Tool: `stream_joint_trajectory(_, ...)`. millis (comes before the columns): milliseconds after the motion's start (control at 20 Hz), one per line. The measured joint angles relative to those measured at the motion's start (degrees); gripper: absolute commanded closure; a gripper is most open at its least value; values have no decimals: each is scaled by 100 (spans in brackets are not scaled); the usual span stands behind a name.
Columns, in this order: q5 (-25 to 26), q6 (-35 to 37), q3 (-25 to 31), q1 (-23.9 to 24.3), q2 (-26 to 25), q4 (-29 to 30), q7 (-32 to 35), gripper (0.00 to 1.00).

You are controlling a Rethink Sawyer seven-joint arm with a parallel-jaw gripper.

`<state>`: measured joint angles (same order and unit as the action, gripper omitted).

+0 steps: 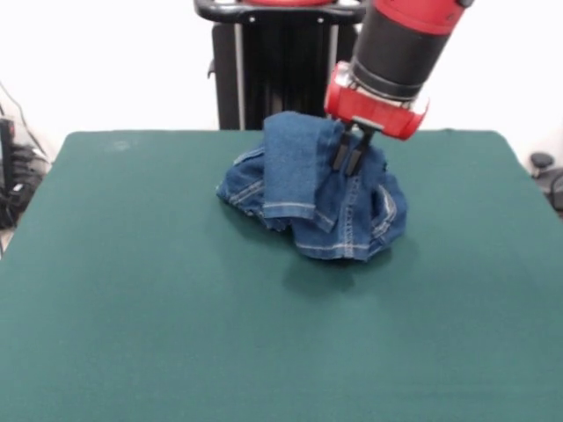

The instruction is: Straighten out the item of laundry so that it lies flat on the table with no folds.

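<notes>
We have the gripper [348, 158] apparently pinched shut on the bunched jeans [312, 189], heaped toward twelve o'clock on the table [132, 308]; we should lift slowly, letting folds fall open.

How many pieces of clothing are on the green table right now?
1: the jeans, bunched in a heap at the table's far middle, under the gripper. Nothing else shows, though the heap could hide something small.

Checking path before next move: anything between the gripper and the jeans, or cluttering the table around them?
Nothing visible. The gripper is already at the crumpled jeans, fingers close together on a raised fold. The green table around the jeans shows no other objects.
</notes>
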<state>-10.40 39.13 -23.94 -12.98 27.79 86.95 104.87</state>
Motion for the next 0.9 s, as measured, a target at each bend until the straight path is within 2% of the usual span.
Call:
stream_joint_trajectory(400, -440, 549, -40, -268, 121, -9, 363, 100)
stream_joint_trajectory(900, -1076, 1656, -36, -513, 242, -84, 1584, 100)
